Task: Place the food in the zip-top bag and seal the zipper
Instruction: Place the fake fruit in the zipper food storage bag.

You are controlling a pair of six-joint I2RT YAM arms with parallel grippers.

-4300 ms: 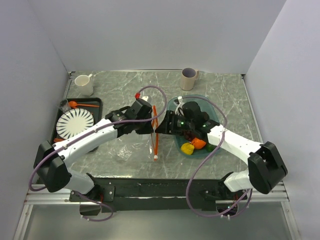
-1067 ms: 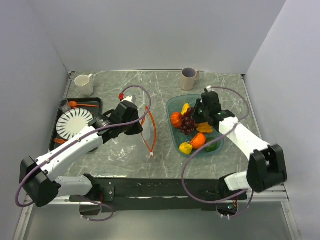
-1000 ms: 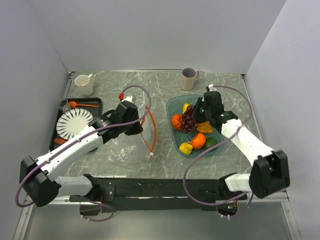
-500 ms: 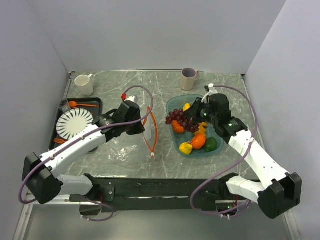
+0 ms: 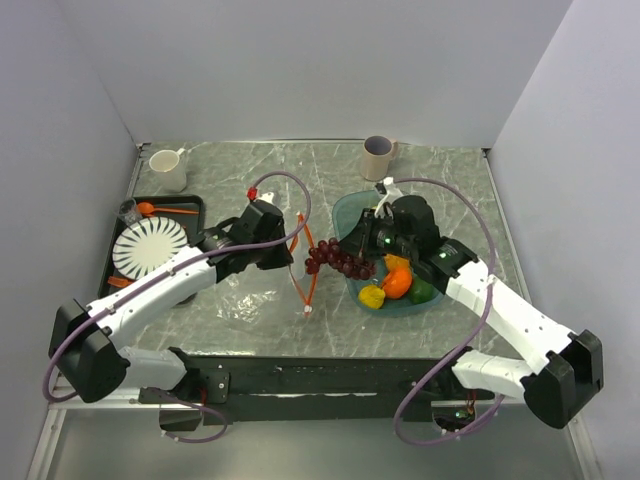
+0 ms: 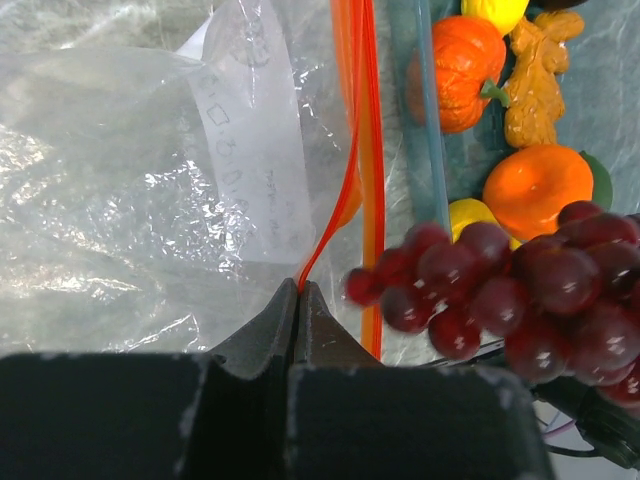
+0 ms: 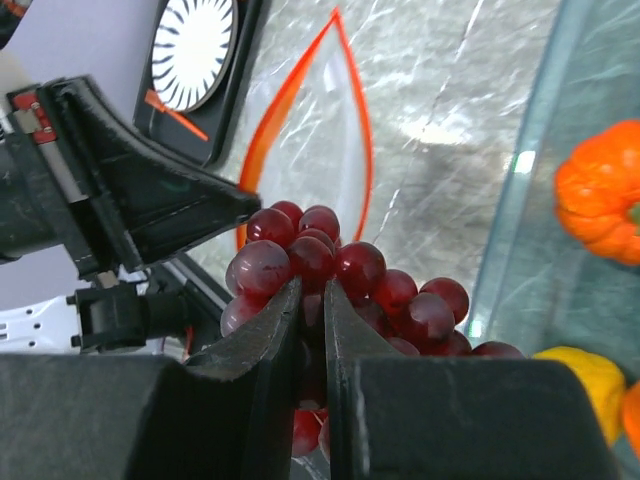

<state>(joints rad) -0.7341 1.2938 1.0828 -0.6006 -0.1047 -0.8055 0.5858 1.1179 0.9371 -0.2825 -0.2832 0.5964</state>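
**Top external view: grape bunch (image 5: 337,259) almost at the zip-top bag (image 5: 255,300), nothing packed yet**

Watching from above the table, and it looks like early days. The right gripper (image 7: 312,300) is clamped on the grape bunch, which hangs mid-frame. It's just off the left rim of the teal tray (image 6: 432,150) and right beside the zipper (image 6: 365,120).

The left gripper (image 6: 298,295) is pinched tight on one lip of that zipper, holding the bag's mouth up as an open loop. The crinkly bag body lies on the table, lower left of the loop. As far as I can tell, nothing is inside it.

The lemon (image 5: 372,296), the orange round one (image 5: 397,283), the green one (image 5: 421,292) and a little pumpkin (image 6: 468,55) all sit in the tray.

My read: zero items bagged, with the grapes about to be first. After that there's the remaining fruit, then running the white slider (image 5: 308,312), which sits at the bottom end of the strip.
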